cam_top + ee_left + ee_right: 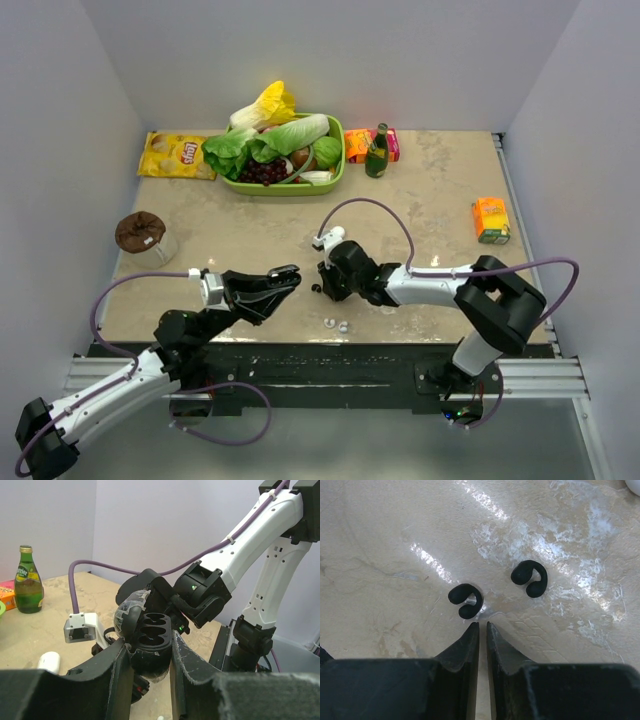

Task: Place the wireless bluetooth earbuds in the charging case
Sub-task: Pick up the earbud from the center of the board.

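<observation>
My left gripper (150,652) is shut on the open black charging case (152,632) and holds it above the table, lid tilted back on the left, its moulded slots empty. In the top view it (283,276) sits left of my right gripper (322,287). My right gripper (482,626) is shut and empty, tips just above the table. Two black C-shaped earbuds lie just beyond its tips: one (466,601) right at the left tip, one (531,578) farther right. Two whitish buds (336,324) lie near the table's front edge.
A green basket (337,172) of vegetables stands at the back, with a green bottle (377,150) and an orange box (357,146) beside it. A chips bag (178,155) lies back left, a brown-lidded cup (142,235) left, an orange carton (490,220) right.
</observation>
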`<state>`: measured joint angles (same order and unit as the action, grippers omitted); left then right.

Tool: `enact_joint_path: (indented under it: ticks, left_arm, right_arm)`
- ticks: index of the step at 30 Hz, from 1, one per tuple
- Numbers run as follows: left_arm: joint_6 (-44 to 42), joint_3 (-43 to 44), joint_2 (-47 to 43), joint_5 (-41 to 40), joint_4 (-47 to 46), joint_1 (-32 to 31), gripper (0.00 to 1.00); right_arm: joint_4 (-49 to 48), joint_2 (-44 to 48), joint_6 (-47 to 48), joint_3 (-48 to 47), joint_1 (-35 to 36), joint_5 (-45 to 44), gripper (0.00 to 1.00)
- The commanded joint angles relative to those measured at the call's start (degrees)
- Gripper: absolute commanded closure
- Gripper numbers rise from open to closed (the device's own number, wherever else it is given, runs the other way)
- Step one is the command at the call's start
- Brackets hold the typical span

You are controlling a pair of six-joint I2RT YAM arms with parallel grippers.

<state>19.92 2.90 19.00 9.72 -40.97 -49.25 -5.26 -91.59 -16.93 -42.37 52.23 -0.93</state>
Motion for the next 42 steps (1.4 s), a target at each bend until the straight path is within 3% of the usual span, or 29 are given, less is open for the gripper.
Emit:
enact_joint_path:
  ticks: [1,25,30,33,37,42]
  left_arm:
    - [-1.03,-7.73,0.15,-0.40,-0.95,0.04,1.00]
    - [-0.50,-7.91,1.74,0.83,-2.45,0.04,1.00]
    - [-0.41,-7.90,1.83,1.01,-2.27,0.04,1.00]
    - [-0.41,-7.90,1.48,1.01,-2.01,0.04,1.00]
    - [-0.50,-7.73,1.12,1.18,-1.92,0.04,1.00]
    - [-0.50,-7.64,0.42,1.10,-0.96,0.04,1.00]
  right_arm:
    - [-2.74,-1.22,-0.56,-2.45,0.24,-0.83,0.86]
    - [-3.18,-3.94,-0.12,-4.12,2.35,4.36,0.89]
    - [-2.92,-1.76,-1.00,-2.81,2.27,1.73,0.89]
    - [-2.30,0.36,-1.70,-2.37,2.18,-0.64,0.84]
    - [-1.78,1.59,-2.05,-2.63,1.74,-1.27,0.66]
    - [-1.60,0.80,-2.85,-3.68,0.51,-1.01,0.61]
